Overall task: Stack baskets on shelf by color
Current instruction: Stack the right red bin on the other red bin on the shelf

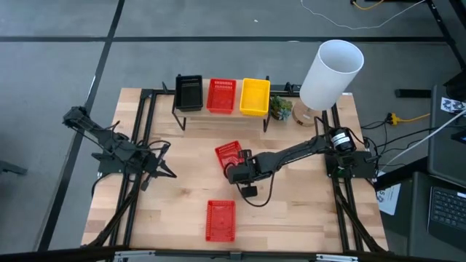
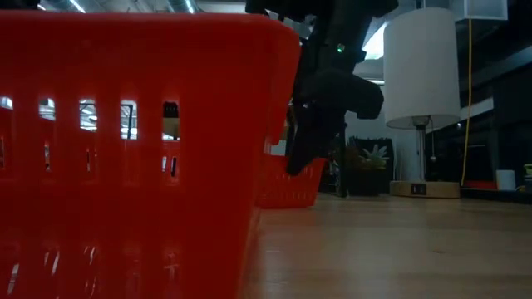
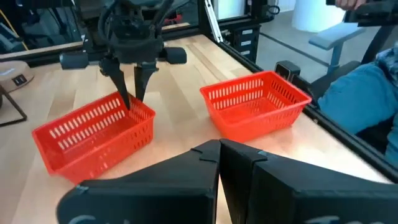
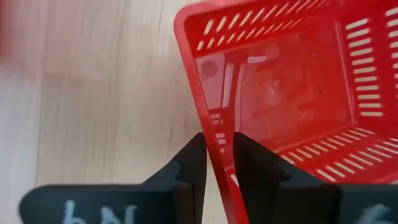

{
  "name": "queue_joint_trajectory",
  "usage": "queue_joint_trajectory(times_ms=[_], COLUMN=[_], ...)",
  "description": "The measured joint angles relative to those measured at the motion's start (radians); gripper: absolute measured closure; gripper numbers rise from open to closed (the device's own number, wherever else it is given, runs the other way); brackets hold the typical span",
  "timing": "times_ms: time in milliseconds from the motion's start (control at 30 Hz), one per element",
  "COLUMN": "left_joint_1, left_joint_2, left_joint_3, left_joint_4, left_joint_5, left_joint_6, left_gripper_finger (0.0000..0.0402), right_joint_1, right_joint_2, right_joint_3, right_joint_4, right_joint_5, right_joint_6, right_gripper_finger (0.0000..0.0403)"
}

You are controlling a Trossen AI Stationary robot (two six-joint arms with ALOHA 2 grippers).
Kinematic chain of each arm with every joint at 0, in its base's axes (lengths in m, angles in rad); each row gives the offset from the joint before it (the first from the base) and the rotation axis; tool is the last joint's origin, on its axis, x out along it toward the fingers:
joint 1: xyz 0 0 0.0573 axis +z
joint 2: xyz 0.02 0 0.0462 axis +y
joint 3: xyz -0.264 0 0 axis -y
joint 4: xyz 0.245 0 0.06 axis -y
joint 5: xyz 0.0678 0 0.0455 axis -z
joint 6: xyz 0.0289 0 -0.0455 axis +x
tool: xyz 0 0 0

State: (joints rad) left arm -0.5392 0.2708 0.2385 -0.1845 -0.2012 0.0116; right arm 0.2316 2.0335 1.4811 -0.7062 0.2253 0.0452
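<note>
High view: lamp (image 1: 329, 71), plant (image 1: 280, 108) nr shelf (image 1: 218, 113)

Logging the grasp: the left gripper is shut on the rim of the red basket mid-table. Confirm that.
Wrong arm. The right gripper is astride that red basket's rim, not yet shut, as the right wrist view shows; the high view shows the left gripper off to the side, holding nothing.

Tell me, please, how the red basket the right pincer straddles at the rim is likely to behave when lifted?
The red basket looks thin-walled and slotted, so it is probably light and a bit flexible. The right pincer straddles only one wall at a corner, so the basket may well tilt or swing. Its glossy plastic could slip.
</note>
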Motion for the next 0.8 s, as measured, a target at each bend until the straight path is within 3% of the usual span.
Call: queue_joint_trajectory(times_ms=[233,367,533,800], left_joint_1=[0.0,0.002,0.023,0.154], left_joint_2=[-0.139,-0.166,-0.204,-0.213], left_joint_3=[-0.183,-0.193,-0.22,-0.231], left_joint_4=[0.089,0.143,0.217,0.25], left_joint_5=[-0.056,-0.066,-0.106,-0.185], left_joint_6=[-0.024,0.036,0.103,0.148], left_gripper_finger=[0.0399,0.0399,0.0399,0.0399], right_joint_1=[-0.02,-0.02,-0.02,-0.002], right_joint_2=[0.011,0.011,0.01,0.01], right_joint_3=[0.0,0.0,0.0,0.071], right_joint_4=[-0.016,-0.016,-0.023,-0.035], right_joint_5=[-0.063,-0.07,-0.074,-0.062], right_joint_6=[0.025,0.062,0.108,0.213], right_gripper_finger=[0.0323,0.0336,0.0393,0.0399])
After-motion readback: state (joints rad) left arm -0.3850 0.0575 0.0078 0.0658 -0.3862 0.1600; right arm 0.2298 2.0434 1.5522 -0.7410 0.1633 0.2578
